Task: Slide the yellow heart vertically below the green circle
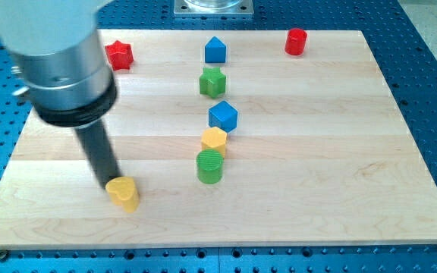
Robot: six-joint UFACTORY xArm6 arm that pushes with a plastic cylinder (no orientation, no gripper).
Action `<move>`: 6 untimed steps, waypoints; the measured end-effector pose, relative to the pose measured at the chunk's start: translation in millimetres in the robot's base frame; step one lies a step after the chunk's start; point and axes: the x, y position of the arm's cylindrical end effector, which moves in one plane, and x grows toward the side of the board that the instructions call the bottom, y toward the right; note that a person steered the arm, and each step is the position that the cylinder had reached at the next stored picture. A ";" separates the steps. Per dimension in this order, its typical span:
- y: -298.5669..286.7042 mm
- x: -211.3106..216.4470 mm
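Note:
The yellow heart (124, 192) lies on the wooden board near the view's bottom left. The green circle (210, 166) stands to its right and slightly higher in the view, about a hundred pixels away. My tip (109, 184) rests at the heart's upper left edge, touching or nearly touching it. The rod rises from there up to the large grey and black arm body at the view's top left.
A yellow hexagon (214, 139) touches the green circle from above, with a blue cube (223, 116) just above that. A green star (212, 82), a blue house-shaped block (215, 50), a red star (118, 54) and a red cylinder (297, 42) lie toward the view's top.

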 end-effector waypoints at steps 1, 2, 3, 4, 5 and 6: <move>41.0 12.1; 73.5 0.0; 44.5 23.2; 84.7 25.8; 73.8 26.0; 77.9 60.1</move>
